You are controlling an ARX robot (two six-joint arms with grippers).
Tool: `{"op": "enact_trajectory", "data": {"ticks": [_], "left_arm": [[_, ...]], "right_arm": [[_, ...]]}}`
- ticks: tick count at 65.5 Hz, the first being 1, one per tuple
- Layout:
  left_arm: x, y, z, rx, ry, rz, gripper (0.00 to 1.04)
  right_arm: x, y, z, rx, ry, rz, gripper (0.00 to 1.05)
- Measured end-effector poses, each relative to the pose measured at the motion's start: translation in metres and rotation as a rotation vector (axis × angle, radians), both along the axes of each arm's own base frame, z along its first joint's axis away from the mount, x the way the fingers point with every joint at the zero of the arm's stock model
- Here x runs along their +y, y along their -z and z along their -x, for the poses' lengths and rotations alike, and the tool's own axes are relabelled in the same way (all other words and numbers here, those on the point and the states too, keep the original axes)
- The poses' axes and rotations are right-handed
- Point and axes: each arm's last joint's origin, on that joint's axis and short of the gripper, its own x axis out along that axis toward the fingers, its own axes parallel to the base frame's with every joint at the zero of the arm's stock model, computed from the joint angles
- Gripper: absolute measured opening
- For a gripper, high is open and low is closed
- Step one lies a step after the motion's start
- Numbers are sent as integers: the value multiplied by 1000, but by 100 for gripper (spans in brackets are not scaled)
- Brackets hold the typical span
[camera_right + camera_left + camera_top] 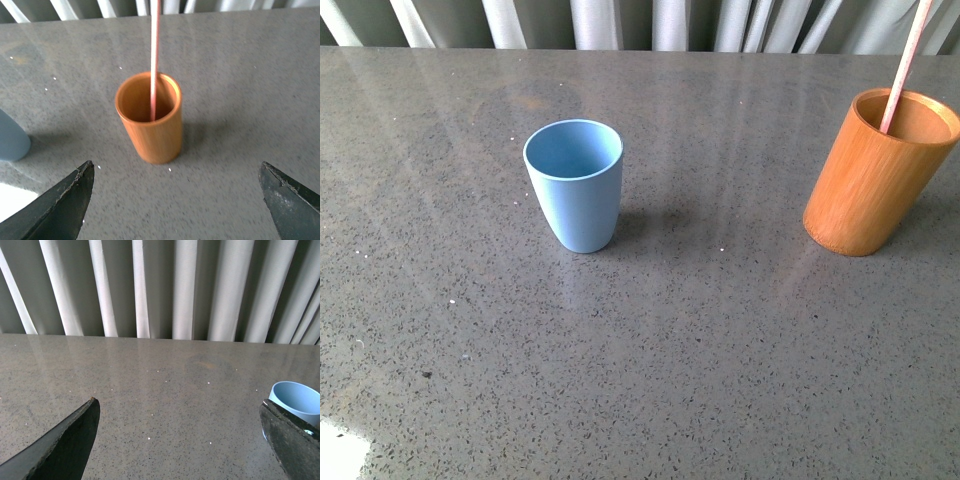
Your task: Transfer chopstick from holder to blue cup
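Note:
The blue cup (pixel 575 185) stands upright and empty left of the table's middle. The orange-brown holder (pixel 875 172) stands at the right, with one pale pink chopstick (pixel 906 62) leaning in it and reaching past the top edge. Neither arm shows in the front view. In the left wrist view my left gripper (pixel 179 412) is open and empty over bare table, with the blue cup (pixel 298 399) just behind one fingertip. In the right wrist view my right gripper (pixel 175 172) is open and empty, with the holder (pixel 152 120) and its chopstick (pixel 154 55) a little ahead, between the jaws' line.
The grey speckled table (pixel 670 350) runs back to a pale pleated curtain (pixel 620 22). A bright glare patch (pixel 338 452) lies at the front left corner. The blue cup's side (pixel 11 140) shows at the edge of the right wrist view.

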Motion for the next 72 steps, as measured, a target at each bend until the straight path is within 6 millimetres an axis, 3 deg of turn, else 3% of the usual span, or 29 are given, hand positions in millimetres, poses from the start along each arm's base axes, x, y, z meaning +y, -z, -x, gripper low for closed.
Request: {"op": "enact_trajectory", "data": {"ticks": [13, 38, 72], "left_arm": [[0, 0, 0, 0, 0, 0, 96], [0, 0, 0, 0, 0, 0, 96], [0, 0, 0, 0, 0, 0, 96]], "right_arm": [[16, -12, -48, -18, -33, 9, 96], [32, -5, -126, 46, -27, 22, 96], [36, -4, -176, 66, -9, 28, 96]]}}
